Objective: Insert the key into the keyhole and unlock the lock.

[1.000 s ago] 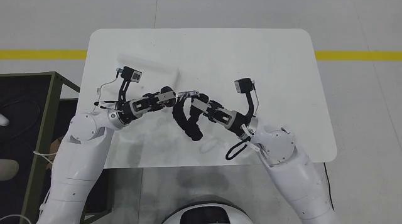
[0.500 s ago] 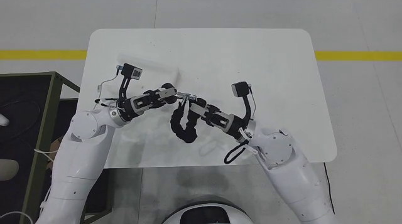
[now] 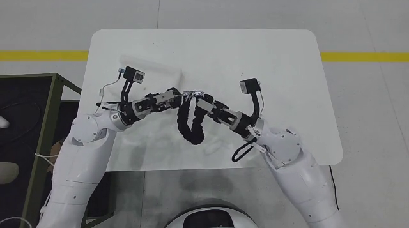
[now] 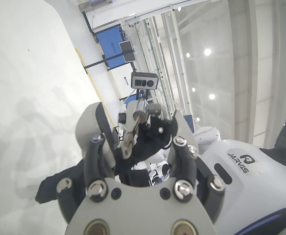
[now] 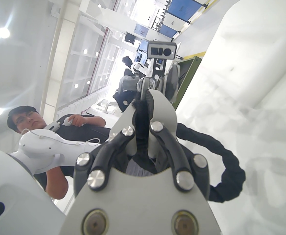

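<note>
A black fabric-sleeved cable lock [image 3: 189, 126] hangs in a loop between my two arms above the middle of the table. Its metal lock head [image 3: 192, 94] sits where the grippers meet. My left gripper [image 4: 139, 113] is open around the silver key [image 4: 128, 144], whose blade runs into the lock cylinder [image 4: 140, 107]; black sleeve fabric is bunched against the other finger. My right gripper [image 5: 145, 96] is shut on the sleeved cable just behind the lock head [image 5: 145, 83]. The rest of the cable [image 5: 221, 162] curls down beside it. In the top view the left gripper [image 3: 176, 96] faces the right gripper [image 3: 200, 101].
The white table [image 3: 268, 55] has rounded corners and open room at the back and right. A flat white tray [image 3: 153, 68] lies at the back left, near my left arm. A dark cart with a green frame [image 3: 38, 119] stands off the table's left edge.
The left gripper has rolled about its wrist at the lock head. The right arm swung in to the left, then back right, and the hanging cable loop shifted with it.
</note>
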You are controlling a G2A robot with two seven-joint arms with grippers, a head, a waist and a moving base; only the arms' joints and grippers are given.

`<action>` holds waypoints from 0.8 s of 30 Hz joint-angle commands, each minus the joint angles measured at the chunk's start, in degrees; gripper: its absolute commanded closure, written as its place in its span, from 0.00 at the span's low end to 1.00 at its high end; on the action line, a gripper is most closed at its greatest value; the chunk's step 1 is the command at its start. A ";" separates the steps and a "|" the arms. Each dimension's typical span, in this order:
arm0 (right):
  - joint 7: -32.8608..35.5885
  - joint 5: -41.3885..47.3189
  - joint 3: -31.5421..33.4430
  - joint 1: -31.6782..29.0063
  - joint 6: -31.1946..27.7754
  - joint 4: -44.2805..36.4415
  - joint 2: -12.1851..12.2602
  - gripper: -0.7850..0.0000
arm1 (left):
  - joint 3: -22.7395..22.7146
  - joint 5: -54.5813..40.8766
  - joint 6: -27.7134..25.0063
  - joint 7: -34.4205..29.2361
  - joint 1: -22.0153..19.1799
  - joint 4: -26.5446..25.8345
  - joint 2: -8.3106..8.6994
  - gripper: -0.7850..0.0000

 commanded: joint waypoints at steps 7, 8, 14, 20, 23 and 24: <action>1.49 4.48 3.07 0.80 0.72 0.24 0.36 1.00 | -2.90 -2.80 1.43 0.20 0.25 0.42 0.36 0.00; 1.82 5.13 3.43 0.71 0.81 0.18 0.42 1.00 | -3.23 -3.13 1.55 0.18 0.25 0.64 0.40 0.00; 3.06 6.15 3.77 0.42 1.05 0.10 0.60 1.00 | -3.34 -3.12 1.58 -0.21 0.13 0.78 0.47 0.36; 3.24 6.23 2.89 0.60 1.13 0.39 0.56 1.00 | -2.26 -1.58 -0.24 -0.42 0.30 0.34 0.40 0.58; 3.33 6.31 2.79 0.63 1.07 0.46 0.58 1.00 | -1.99 -1.83 -0.70 -0.38 0.38 0.31 0.36 0.71; 3.34 6.35 2.78 0.61 1.01 0.51 0.59 1.00 | -1.95 -1.72 -0.66 -0.35 0.38 0.34 0.37 0.73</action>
